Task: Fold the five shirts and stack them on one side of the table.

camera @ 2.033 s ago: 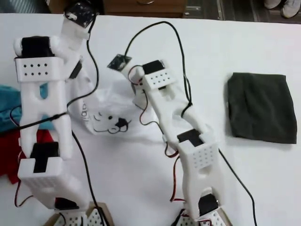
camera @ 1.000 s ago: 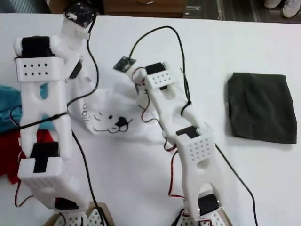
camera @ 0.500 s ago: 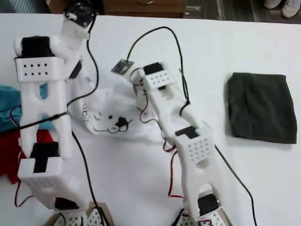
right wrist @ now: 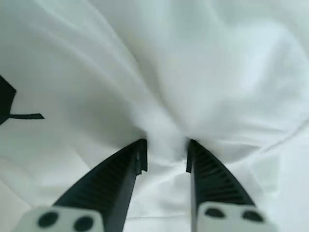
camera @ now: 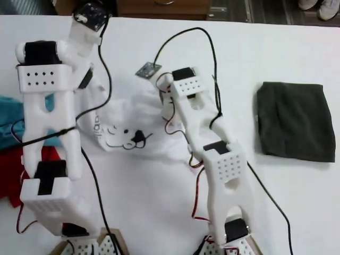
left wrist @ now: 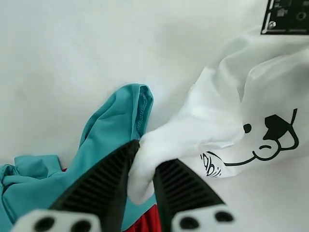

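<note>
Left gripper [left wrist: 147,157] is clamped on an edge fold of the white shirt [camera: 130,119]. Right gripper [right wrist: 166,147] pinches bunched cloth at its right side. The shirt lies crumpled mid-tabletop [camera: 159,207], with the teal shirt [left wrist: 108,133] and red shirt [camera: 10,178] at left and the folded dark shirt [camera: 292,121] at right. A bear-face print shows; the adjoining lettering is creased and unreadable.

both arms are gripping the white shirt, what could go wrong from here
1. The left gripper pinches the white shirt right beside the teal shirt, so a pull may drag the teal one along.
2. The right gripper holds only a small bunched fold, which may slip out.
</note>
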